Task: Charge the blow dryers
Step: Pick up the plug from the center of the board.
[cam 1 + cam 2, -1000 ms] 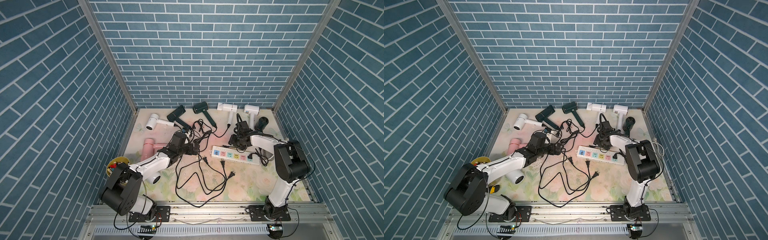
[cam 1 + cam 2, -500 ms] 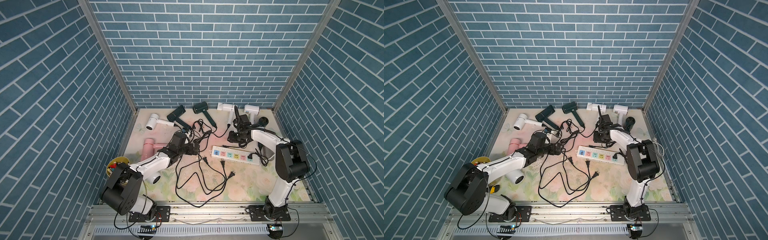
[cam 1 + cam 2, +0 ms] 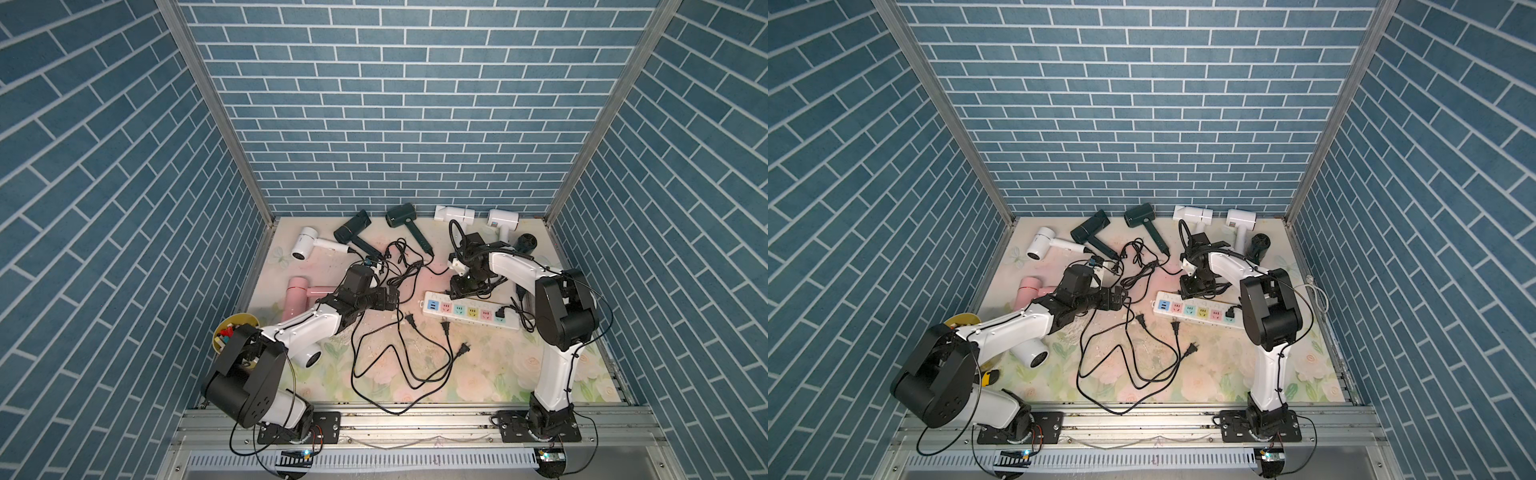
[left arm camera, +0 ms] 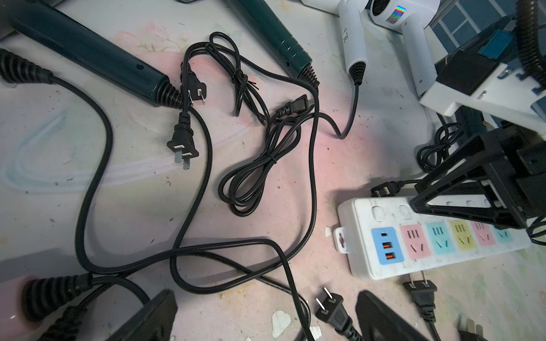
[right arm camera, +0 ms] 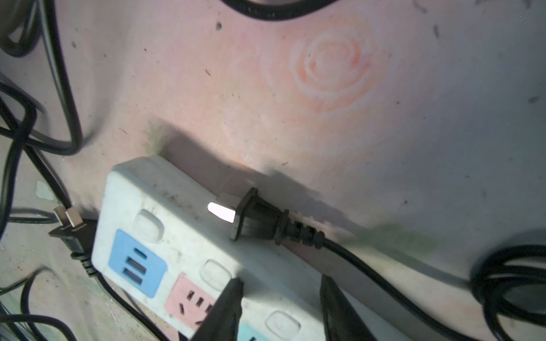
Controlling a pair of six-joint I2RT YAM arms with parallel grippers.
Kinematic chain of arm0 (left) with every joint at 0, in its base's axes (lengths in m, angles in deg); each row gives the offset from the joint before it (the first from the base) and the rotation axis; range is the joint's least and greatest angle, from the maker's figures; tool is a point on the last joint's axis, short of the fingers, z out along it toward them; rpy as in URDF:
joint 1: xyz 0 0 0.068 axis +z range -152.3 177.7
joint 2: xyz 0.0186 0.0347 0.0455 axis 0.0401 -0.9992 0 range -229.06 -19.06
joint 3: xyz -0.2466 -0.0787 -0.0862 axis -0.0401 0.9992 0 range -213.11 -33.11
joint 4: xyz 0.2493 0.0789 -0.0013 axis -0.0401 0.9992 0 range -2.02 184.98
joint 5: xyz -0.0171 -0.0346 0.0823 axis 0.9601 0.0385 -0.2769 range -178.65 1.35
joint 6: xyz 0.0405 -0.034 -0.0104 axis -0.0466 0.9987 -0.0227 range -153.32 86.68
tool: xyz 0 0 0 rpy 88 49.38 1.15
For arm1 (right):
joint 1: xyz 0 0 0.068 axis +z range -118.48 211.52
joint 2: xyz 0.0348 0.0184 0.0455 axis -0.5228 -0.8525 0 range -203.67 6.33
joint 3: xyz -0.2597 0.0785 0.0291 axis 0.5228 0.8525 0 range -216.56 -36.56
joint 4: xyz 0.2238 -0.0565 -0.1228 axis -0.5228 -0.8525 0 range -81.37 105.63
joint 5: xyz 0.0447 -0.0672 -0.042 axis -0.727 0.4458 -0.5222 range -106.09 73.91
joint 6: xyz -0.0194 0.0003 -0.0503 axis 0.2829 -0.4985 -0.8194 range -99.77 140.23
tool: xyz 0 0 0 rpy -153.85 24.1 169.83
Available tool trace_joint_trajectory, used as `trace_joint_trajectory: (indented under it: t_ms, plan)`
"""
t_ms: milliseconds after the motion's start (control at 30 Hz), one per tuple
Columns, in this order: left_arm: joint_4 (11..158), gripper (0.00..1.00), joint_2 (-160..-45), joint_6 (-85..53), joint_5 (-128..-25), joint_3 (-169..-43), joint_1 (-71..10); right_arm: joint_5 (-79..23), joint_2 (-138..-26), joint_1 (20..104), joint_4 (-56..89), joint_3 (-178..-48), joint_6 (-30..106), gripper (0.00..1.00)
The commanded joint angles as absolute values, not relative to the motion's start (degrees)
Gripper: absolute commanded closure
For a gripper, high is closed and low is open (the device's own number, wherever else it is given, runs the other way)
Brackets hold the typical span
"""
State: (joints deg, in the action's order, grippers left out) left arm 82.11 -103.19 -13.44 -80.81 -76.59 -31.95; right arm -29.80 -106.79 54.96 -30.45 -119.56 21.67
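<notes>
Several blow dryers lie along the back of the mat: a white one, two dark ones and two more white ones. A pink one lies by my left arm. Their black cords tangle mid-mat. My left gripper is open low over the mat, and a loose plug lies on the mat between its fingers. My right gripper is open over the power strip's left end. A plug lies on the strip's edge ahead of its fingers.
One black plug sits in the socket at the power strip's right end. Loose plugs lie in front of the strip. A yellow bowl of small items stands at the left edge. Brick walls close three sides.
My right gripper has shifted a little near the left end of the power strip. The left arm has not moved.
</notes>
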Motion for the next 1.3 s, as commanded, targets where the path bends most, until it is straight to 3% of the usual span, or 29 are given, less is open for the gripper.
trace_joint_trajectory:
  t_ms: [0,133,433,800,1067,1267]
  plan:
    - [82.53,0.01,-103.96,-13.81,-80.42,-77.81,-31.72,-26.30,-109.01,55.51,-35.23,-121.34,15.55,0.51]
    - [82.45,0.01,-104.27,-13.83,-80.39,-77.80,-31.66,-19.64,-110.38,55.46,-34.54,-122.85,15.71,0.51]
    - [82.53,0.01,-104.66,-13.90,-80.48,-77.86,-31.66,-25.55,-107.41,54.98,-29.56,-123.96,15.83,0.53]
    - [82.37,0.00,-105.35,-13.91,-80.30,-78.02,-31.65,-24.72,-112.27,56.38,-35.47,-125.36,9.23,0.52]
    - [82.27,0.01,-105.74,-13.93,-80.30,-78.15,-31.66,-17.65,-115.98,56.52,-34.73,-127.32,6.92,0.47]
    - [82.27,0.01,-105.80,-13.93,-80.23,-78.20,-31.66,-19.58,-117.90,56.21,-32.61,-130.25,5.39,0.48]
